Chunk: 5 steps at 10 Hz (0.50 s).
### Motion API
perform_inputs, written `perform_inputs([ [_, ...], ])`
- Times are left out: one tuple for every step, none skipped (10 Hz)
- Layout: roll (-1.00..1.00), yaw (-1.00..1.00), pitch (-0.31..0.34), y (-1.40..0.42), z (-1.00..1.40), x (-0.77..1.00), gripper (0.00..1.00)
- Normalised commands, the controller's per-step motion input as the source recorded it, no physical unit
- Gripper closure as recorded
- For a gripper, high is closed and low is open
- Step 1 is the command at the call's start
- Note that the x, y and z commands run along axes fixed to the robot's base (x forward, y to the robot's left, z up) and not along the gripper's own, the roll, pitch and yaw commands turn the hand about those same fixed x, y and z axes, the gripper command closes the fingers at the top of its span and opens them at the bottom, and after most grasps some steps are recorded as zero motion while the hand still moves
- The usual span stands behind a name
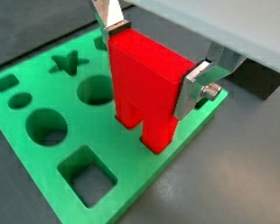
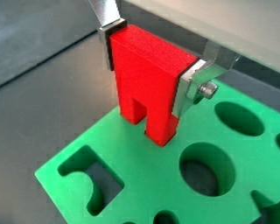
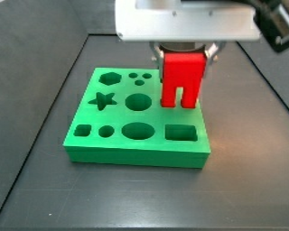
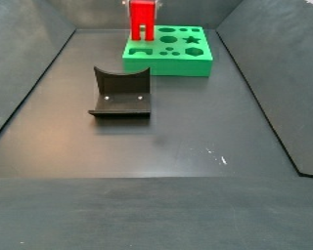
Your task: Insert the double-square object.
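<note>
The dark bench point(image 4: 146, 146) carries everything; at its far end in a side view sits the green board point(image 4: 186, 61), a flat slab cut with shaped holes, among them a star, circles and a square point(image 3: 181, 133); nearer on the bench, well apart from the board, stands the dark grey curved block point(image 4: 120, 95). The double-square object point(image 3: 180, 79) hangs upright over the board's right side, long axis vertical, solid body uppermost and its two square legs pointing down at the board, the narrow slot between them plain in both wrist views; whether the legs touch the board cannot be told. The gripper point(image 1: 154, 59) is above the board; its jaws are closed on the red body, one finger point(image 1: 199, 86) pressed to each opposite side.
</note>
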Motion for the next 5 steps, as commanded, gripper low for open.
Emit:
perform_inputs([
  [0.04, 0.06, 0.069, 0.00, -0.34, 0.25, 1.00],
  [0.00, 0.00, 0.056, 0.00, -0.32, 0.07, 1.00],
  [0.01, 0.00, 0.051, 0.00, -0.35, 0.06, 1.00],
  [0.04, 0.00, 0.049, 0.00, -0.36, 0.05, 1.00],
  [0.05, 0.00, 0.044, 0.00, -0.38, 0.09, 1.00],
])
